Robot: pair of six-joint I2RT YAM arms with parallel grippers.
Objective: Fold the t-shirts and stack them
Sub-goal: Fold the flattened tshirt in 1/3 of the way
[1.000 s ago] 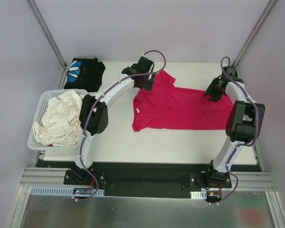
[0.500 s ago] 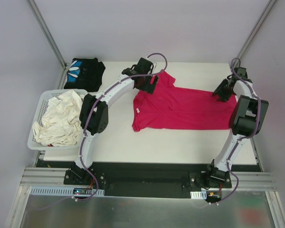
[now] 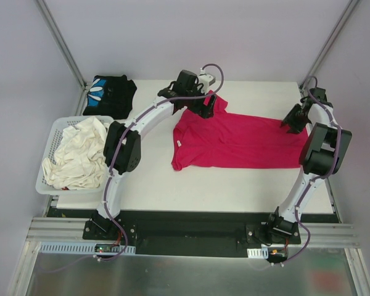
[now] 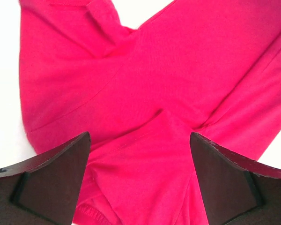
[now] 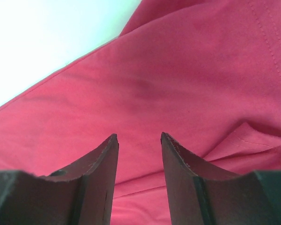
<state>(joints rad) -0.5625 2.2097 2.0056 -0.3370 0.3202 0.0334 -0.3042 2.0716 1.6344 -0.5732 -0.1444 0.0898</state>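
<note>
The magenta-red t-shirt (image 3: 234, 142) lies spread out flat in the middle of the table. My left gripper (image 3: 205, 105) hovers over its far left sleeve; in the left wrist view the gripper (image 4: 140, 140) is open wide, creased red cloth (image 4: 145, 93) showing below and nothing between the fingers (image 4: 51, 178). My right gripper (image 3: 294, 120) is over the shirt's far right corner; in the right wrist view it (image 5: 139, 136) stands partly open above the red cloth (image 5: 178, 70), holding nothing. The black t-shirt with a blue-and-white print (image 3: 109, 94) lies folded at the far left corner.
A white lattice basket (image 3: 49, 139) holding crumpled white cloth (image 3: 77, 154) stands on the table's left edge. Bare white tabletop (image 3: 191, 185) runs in front of the red shirt. Slanted frame posts (image 3: 61, 43) rise at both far corners.
My right gripper has moved right, from over the shirt's body to its far right corner. The left gripper has shifted slightly right over the sleeve. Both stay open.
</note>
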